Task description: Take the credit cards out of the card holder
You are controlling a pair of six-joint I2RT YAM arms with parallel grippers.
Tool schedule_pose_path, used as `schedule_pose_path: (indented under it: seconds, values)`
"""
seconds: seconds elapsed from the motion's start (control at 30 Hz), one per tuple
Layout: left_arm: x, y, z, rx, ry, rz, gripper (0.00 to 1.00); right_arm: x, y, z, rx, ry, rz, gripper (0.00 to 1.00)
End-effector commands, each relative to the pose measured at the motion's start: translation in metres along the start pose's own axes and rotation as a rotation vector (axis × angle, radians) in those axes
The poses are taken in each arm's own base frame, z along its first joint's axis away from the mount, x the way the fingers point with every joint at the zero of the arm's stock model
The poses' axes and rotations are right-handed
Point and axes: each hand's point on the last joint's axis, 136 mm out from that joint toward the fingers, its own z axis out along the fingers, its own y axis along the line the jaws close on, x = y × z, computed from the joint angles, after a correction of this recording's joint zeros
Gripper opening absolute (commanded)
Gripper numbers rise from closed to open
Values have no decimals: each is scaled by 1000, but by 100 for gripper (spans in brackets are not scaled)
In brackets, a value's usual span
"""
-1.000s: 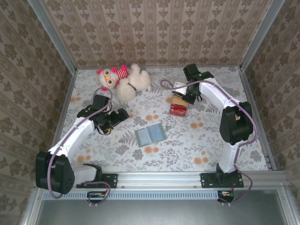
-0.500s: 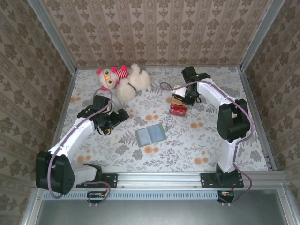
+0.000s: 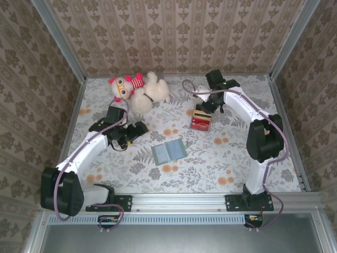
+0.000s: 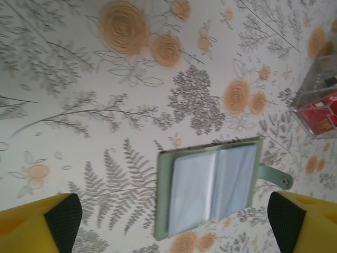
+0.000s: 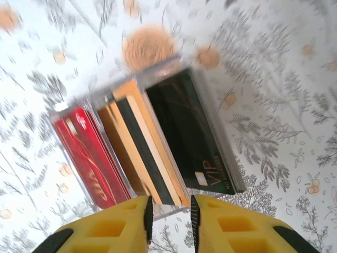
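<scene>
Left jaws gape wide and empty over the bench (image 4: 79,79). The holder (image 4: 210,190) lies open mid-bench. Right jaws, parted a crack, grip nothing visible, just above the clear box (image 5: 120,84) holding the cards (image 5: 142,147).

The left arm (image 3: 84,150) reaches forward, left gripper (image 3: 138,129) jaws spread wide; the right arm (image 3: 247,108) curls inward, right gripper (image 5: 170,210) pointing down, jaws narrowly parted.
</scene>
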Motion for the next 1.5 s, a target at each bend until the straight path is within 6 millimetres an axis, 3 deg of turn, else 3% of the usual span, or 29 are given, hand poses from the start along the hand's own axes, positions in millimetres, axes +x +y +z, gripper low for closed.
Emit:
schedule_pose_path:
  seconds: [0.0, 0.13, 0.27, 0.6, 0.73, 0.9, 1.3, 1.47]
  values:
    - [11, -19, 15, 59, 58, 12, 87, -39, 22, -39, -57, -232, 233, 33]
    - [29, -30, 35, 47, 122, 34, 81, -40, 45, -43, -142, -286, 479, 34]
    - [45, -34, 54, 43, 167, 27, 73, -29, 76, -28, -257, -199, 673, 34]
    - [66, -15, 71, -31, 183, -30, 51, -5, 177, 19, -339, -13, 716, 45]
    - [74, -3, 77, -84, 203, -51, 43, 8, 203, 39, -362, 69, 742, 45]
    - [77, 2, 81, -122, 218, -52, 40, 20, 220, 57, -377, 143, 747, 44]
    - [82, 7, 91, -148, 245, -41, 41, 44, 232, 85, -367, 268, 747, 41]
    - [83, -1, 94, -125, 259, -23, 41, 49, 235, 91, -370, 289, 748, 40]
